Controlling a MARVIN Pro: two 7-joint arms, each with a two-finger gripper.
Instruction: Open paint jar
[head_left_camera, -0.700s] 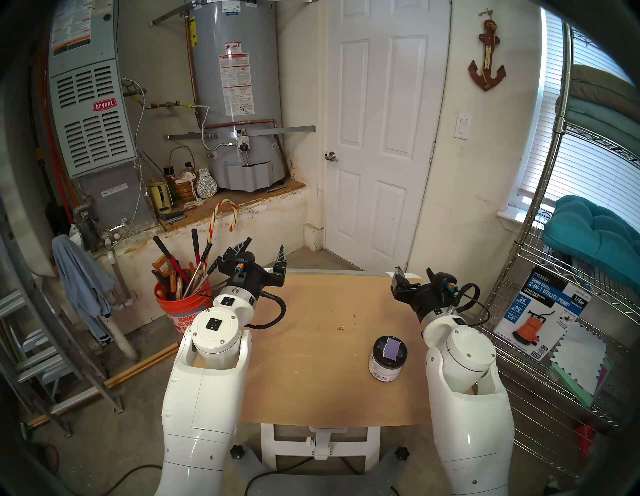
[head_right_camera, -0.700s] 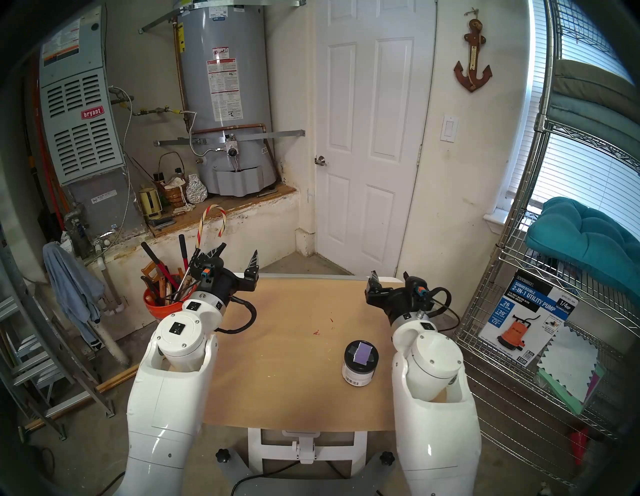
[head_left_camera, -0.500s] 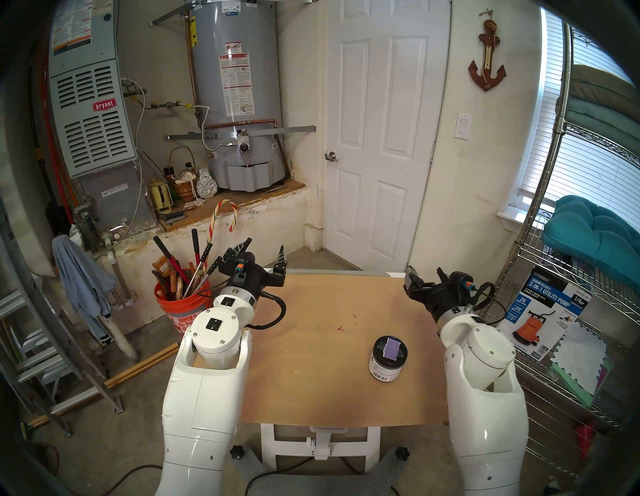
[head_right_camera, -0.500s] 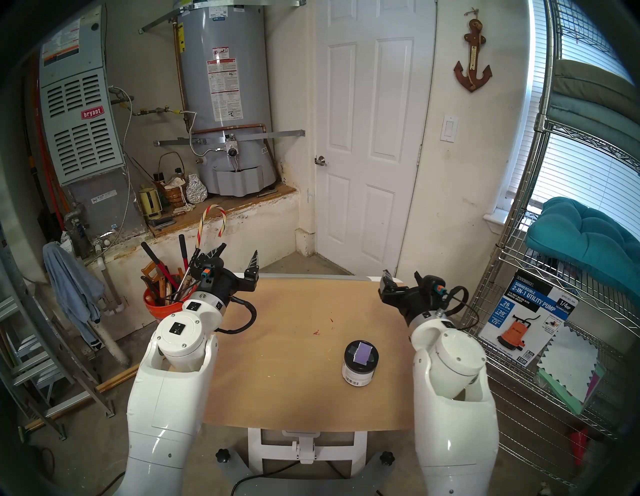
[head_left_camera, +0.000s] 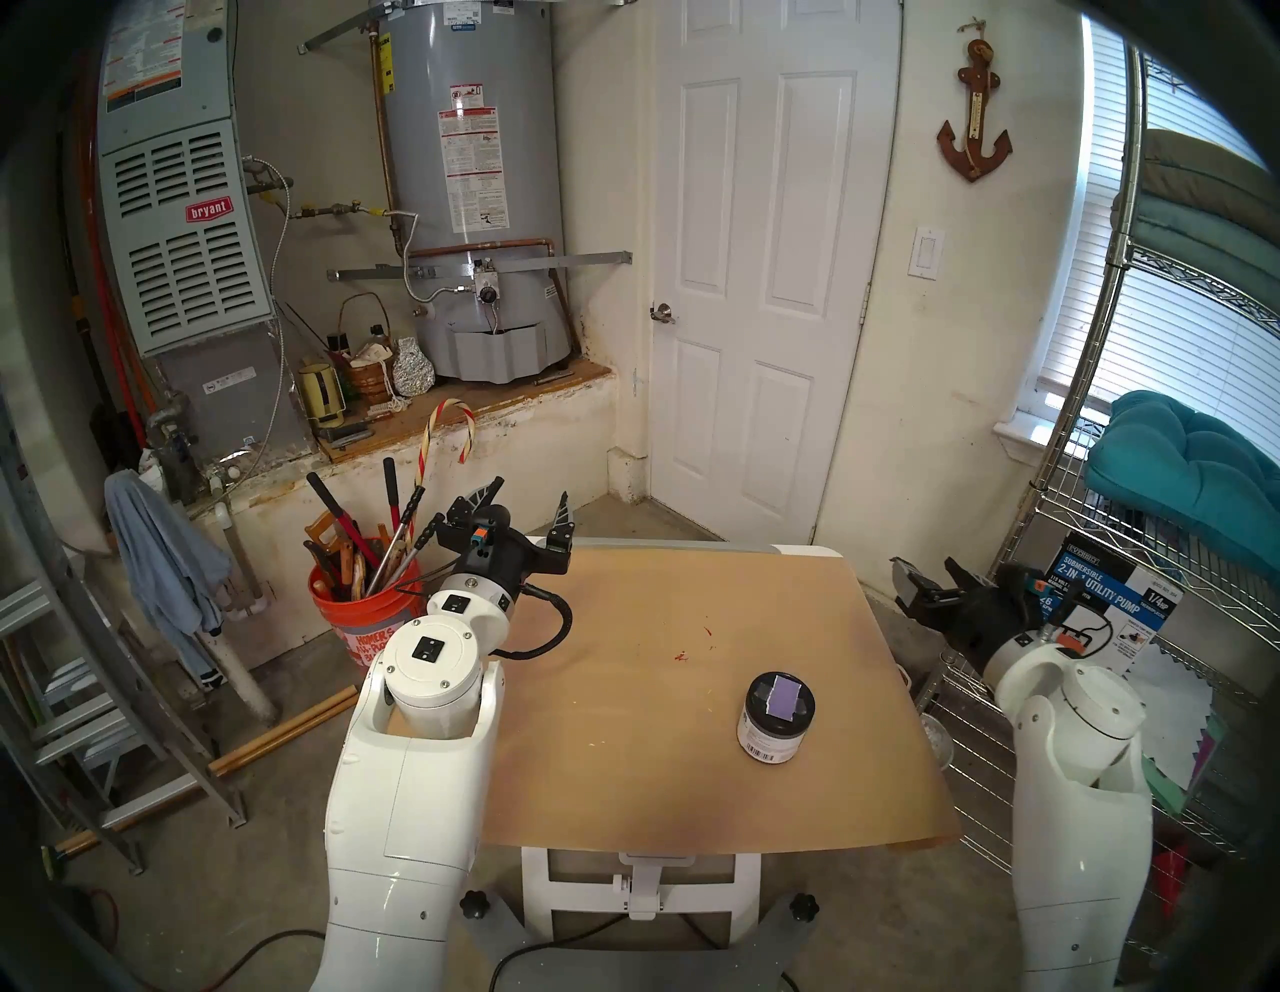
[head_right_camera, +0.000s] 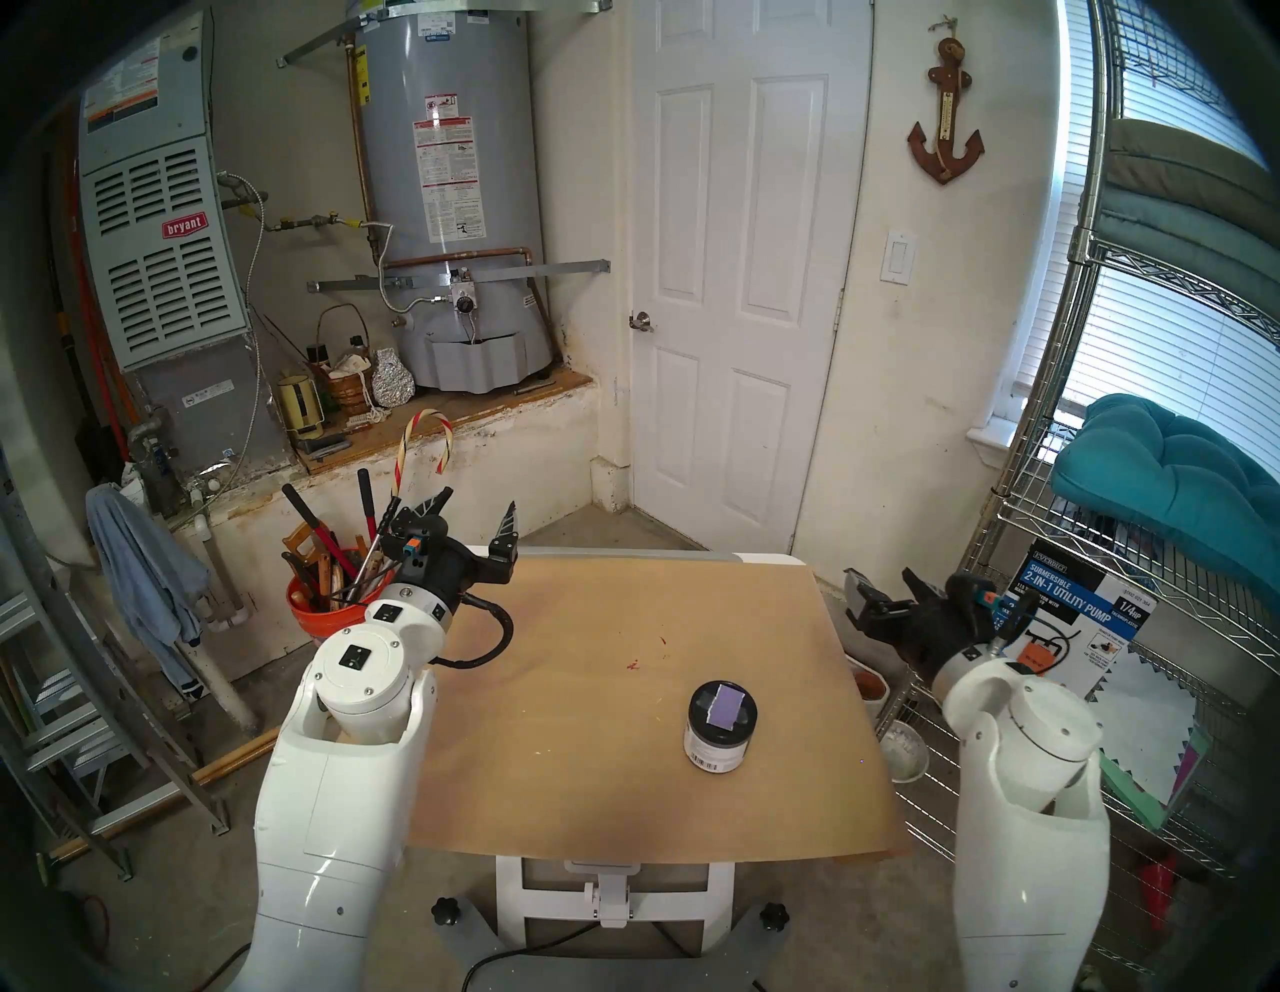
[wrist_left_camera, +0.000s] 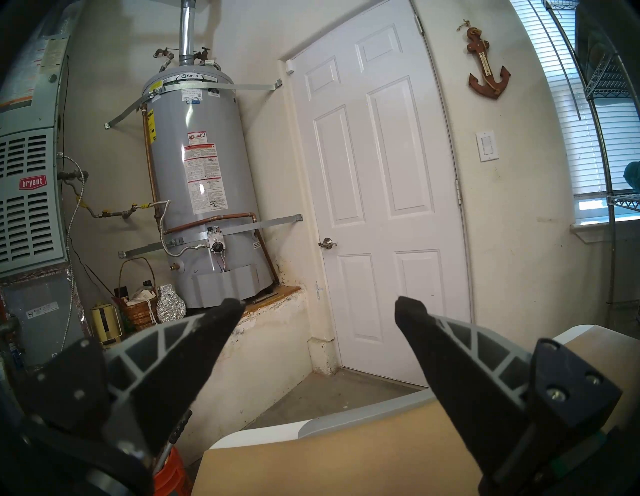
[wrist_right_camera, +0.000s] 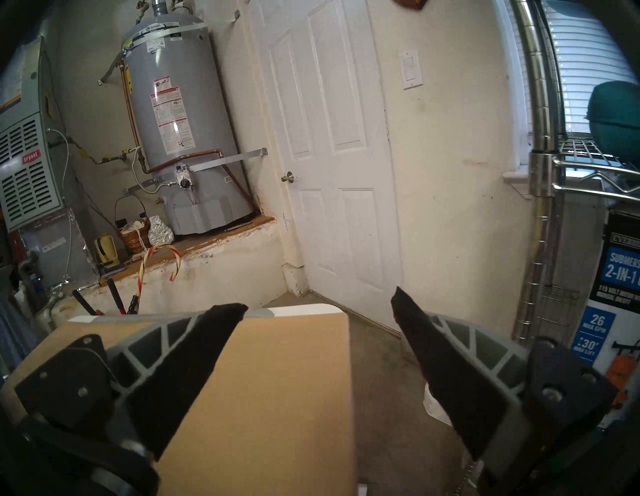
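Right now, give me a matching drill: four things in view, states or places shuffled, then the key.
Things
1. paint jar
2. left gripper
3. right gripper
4. orange bucket

Places or states
A. open, beyond the table's right edge, near the wire shelf
B. on the floor left of the table, full of tools
C. upright on the table, black lid on
D. open, above the table's far left corner

Pairs: 1-C, 2-D, 3-A, 4-B

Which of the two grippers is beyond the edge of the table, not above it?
The right gripper: it hangs open past the table's right edge, in front of the wire shelf. The left gripper, also open, is at the table's far left corner.
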